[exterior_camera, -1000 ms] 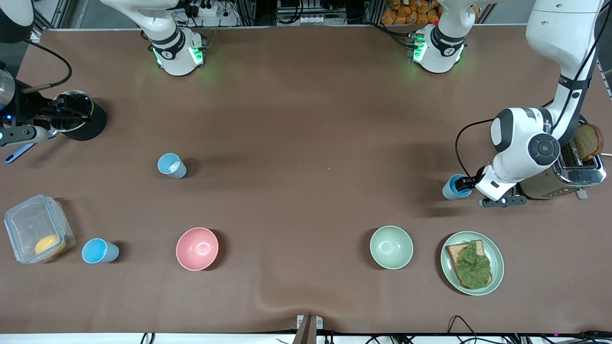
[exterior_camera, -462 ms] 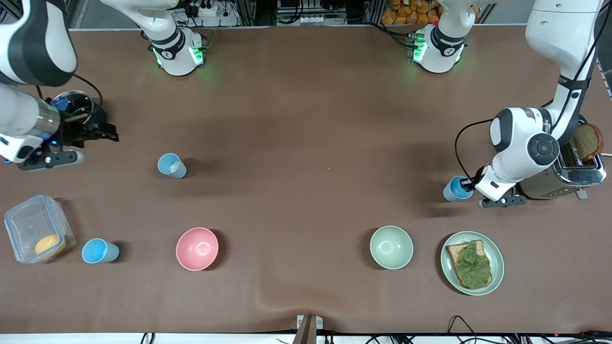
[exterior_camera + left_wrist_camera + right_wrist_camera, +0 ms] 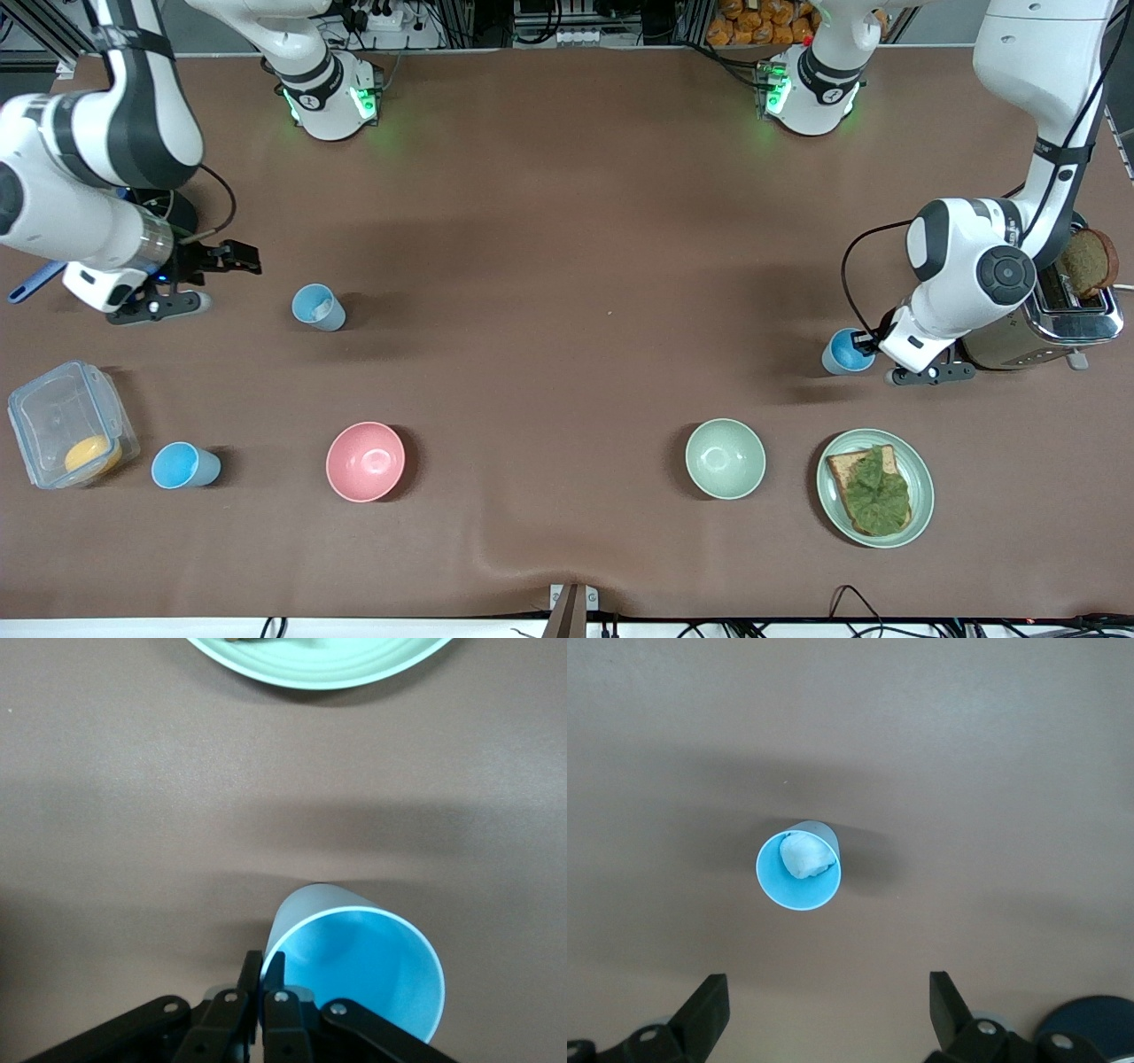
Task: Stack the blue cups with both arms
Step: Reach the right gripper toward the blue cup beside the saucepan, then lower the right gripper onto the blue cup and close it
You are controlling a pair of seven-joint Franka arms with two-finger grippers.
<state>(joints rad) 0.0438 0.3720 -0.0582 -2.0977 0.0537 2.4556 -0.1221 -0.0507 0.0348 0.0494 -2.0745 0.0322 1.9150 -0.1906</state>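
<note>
Three blue cups show in the front view. One blue cup [image 3: 843,352] is beside the toaster; my left gripper [image 3: 869,344] is shut on its rim, one finger inside and one outside, as the left wrist view shows at the cup [image 3: 363,967] and the gripper [image 3: 263,973]. A second cup [image 3: 317,307] holds a white lump; my right gripper [image 3: 237,257] is open beside it, toward the right arm's end. In the right wrist view this cup [image 3: 799,873] lies ahead of the open gripper [image 3: 826,999]. A third cup [image 3: 183,466] stands beside the plastic box.
A pink bowl [image 3: 365,461] and a pale green bowl [image 3: 725,458] stand nearer the front camera. A green plate [image 3: 921,483] with topped toast, also in the left wrist view [image 3: 319,660], is near the toaster [image 3: 1063,315]. A clear box [image 3: 62,424] holds something orange.
My right arm has swung in from the table's end toward the cup with the white lump, its gripper open. My left gripper and its cup have barely moved.
</note>
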